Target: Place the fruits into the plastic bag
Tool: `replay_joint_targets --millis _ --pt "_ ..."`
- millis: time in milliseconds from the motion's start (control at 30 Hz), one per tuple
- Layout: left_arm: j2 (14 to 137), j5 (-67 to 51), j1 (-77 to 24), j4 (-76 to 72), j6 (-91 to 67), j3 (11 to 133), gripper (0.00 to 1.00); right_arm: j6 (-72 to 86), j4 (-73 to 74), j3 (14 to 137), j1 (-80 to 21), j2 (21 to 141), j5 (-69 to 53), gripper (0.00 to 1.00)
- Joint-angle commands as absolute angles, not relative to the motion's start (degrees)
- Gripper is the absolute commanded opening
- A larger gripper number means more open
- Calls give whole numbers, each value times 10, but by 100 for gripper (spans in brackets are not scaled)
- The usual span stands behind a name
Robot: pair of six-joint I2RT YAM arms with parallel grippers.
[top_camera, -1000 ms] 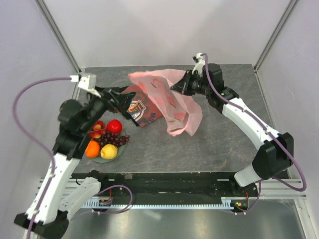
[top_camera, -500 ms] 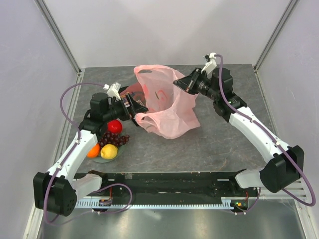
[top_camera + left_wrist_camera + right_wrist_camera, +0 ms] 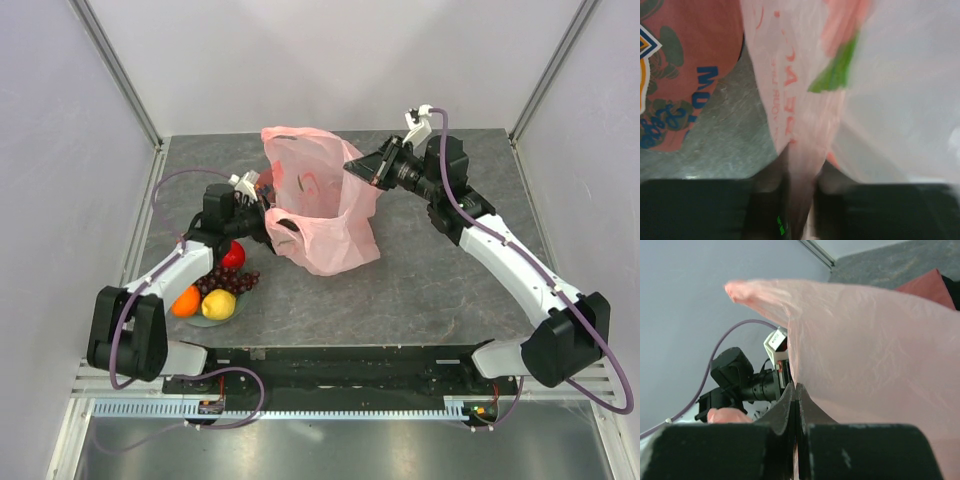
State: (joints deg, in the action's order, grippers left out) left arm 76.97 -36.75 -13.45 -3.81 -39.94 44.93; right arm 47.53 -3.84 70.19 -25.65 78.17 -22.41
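Note:
The pink plastic bag [image 3: 325, 215] stands bunched up in the middle of the table, stretched between both grippers. My left gripper [image 3: 264, 197] is shut on the bag's left edge; the left wrist view shows pink film [image 3: 805, 125] pinched between its dark fingers [image 3: 774, 192]. My right gripper [image 3: 358, 168] is shut on the bag's upper right edge, the film [image 3: 875, 350] rising from its closed tips [image 3: 796, 399]. The fruits lie at the front left: a red apple [image 3: 233, 255], dark grapes [image 3: 227, 280], an orange [image 3: 185, 300] and a yellow lemon [image 3: 219, 304].
The fruits rest on a pale green plate [image 3: 203, 320], right under the left forearm. A red printed bag [image 3: 680, 75] lies on the grey tabletop [image 3: 725, 137] beside the pink one, also showing as a red corner [image 3: 930, 285]. Pale walls enclose the table.
My left arm came down at the bag's left edge and closed on it. The right gripper held on and lifted the bag more upright.

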Motion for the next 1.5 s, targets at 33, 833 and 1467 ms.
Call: replay_joint_targets --millis 33,833,1467 --pt "767 -396 -106 -47 -398 450 1 377 78 777 -241 775 -166 0" --pt "756 -487 -140 -45 -301 466 57 255 262 805 -253 778 -105 0" --pt "531 -283 -127 80 -246 466 86 346 239 808 -297 806 -19 0"
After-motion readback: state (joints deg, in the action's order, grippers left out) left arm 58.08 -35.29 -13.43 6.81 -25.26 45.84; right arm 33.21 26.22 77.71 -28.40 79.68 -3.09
